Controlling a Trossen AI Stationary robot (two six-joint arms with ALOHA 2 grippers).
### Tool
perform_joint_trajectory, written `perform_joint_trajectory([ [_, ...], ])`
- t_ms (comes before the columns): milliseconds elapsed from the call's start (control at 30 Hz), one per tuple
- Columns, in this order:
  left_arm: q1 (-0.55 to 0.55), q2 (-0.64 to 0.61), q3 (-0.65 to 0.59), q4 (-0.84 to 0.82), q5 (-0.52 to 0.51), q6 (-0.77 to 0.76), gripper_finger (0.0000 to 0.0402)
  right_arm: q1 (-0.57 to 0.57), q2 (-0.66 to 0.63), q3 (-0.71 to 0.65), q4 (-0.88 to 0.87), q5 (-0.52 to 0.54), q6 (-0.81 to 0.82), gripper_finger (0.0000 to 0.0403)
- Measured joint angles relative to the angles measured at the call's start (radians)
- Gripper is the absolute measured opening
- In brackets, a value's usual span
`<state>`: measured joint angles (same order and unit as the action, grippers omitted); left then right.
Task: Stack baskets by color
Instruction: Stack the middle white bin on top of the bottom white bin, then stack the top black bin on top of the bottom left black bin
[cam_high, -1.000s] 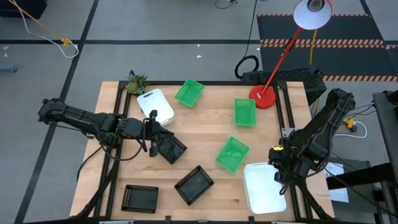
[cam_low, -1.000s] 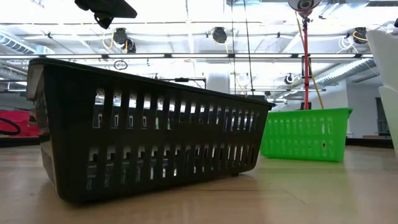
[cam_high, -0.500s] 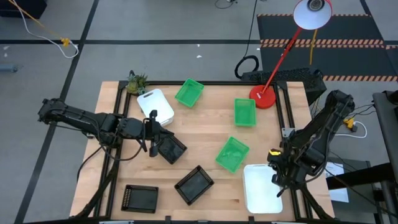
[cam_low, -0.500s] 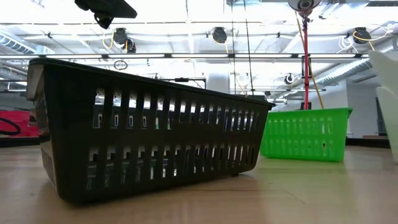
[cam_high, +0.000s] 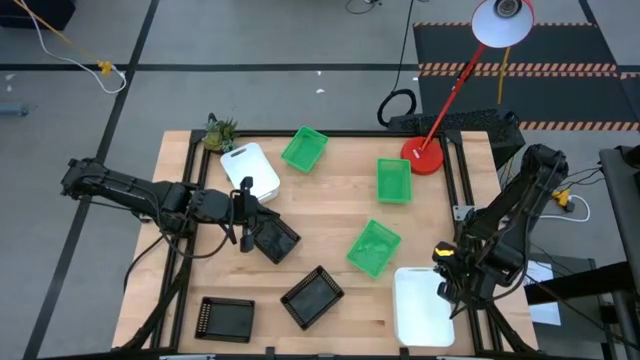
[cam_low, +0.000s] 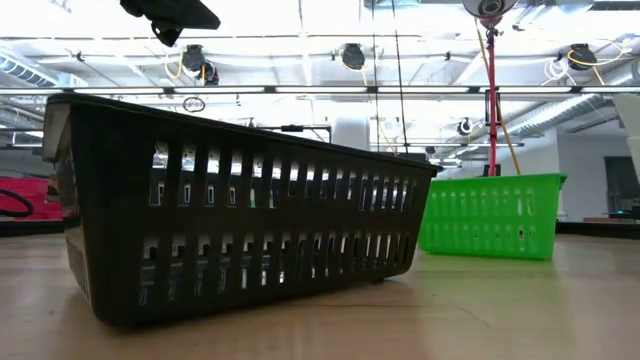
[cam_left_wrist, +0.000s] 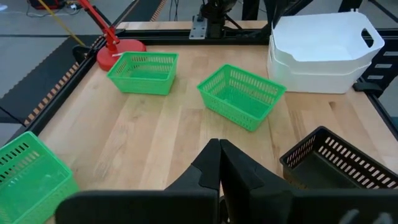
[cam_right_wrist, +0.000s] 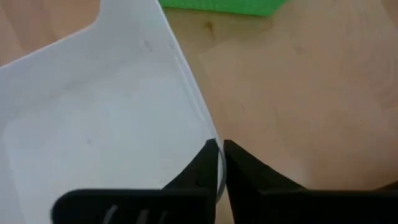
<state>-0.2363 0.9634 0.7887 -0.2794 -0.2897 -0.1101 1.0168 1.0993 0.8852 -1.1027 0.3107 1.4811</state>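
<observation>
Two white baskets (cam_left_wrist: 323, 43) sit nested at the table's near right; my right gripper (cam_right_wrist: 219, 158) is shut on the upper one (cam_high: 420, 305). A third white basket (cam_high: 250, 170) lies at the far left. Three green baskets (cam_high: 304, 148), (cam_high: 393, 180), (cam_high: 373, 247) stand singly across the middle. Of the three black baskets, two (cam_high: 312, 296), (cam_high: 225, 318) rest near the front edge. My left gripper (cam_high: 245, 215) hangs shut and empty beside the third black basket (cam_high: 272, 238). My right gripper has the upper white basket's side wall (cam_right_wrist: 214, 146), on the short side toward the table's far edge, with one finger inside the basket and one outside. The fingers come from above, pointing steeply down. The basket sits level, nested in the white basket below it.
A red lamp base (cam_high: 423, 158) stands at the far right corner, its pole leaning away from the table. A small plant-like object (cam_high: 220, 132) sits at the far left corner. Bare wood lies between the baskets in the table's middle.
My right gripper has sunk and rolled a little, moving slightly toward the near edge. The white basket in it has come down with it, turned square and settled into the white basket below. It has almost dropped out of the low view's right side.
</observation>
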Motion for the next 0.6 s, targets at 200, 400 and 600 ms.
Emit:
perform_joint_trajectory([
  [200, 0.0, 0.0, 0.0, 0.0, 0.0, 0.0, 0.0015, 0.0, 0.0, -0.021, 0.023, 0.0, 0.003, 0.0085],
  [400, 0.0, 0.0, 0.0, 0.012, 0.0, 0.0, 0.002, 0.0, -0.001, -0.021, 0.029, -0.044, 0.017, 0.0146],
  [600, 0.0, 0.041, -0.002, 0.089, 0.0, 0.024, 0.0021, 0.0, -0.001, 0.019, 0.01, -0.048, 0.033, 0.0169],
])
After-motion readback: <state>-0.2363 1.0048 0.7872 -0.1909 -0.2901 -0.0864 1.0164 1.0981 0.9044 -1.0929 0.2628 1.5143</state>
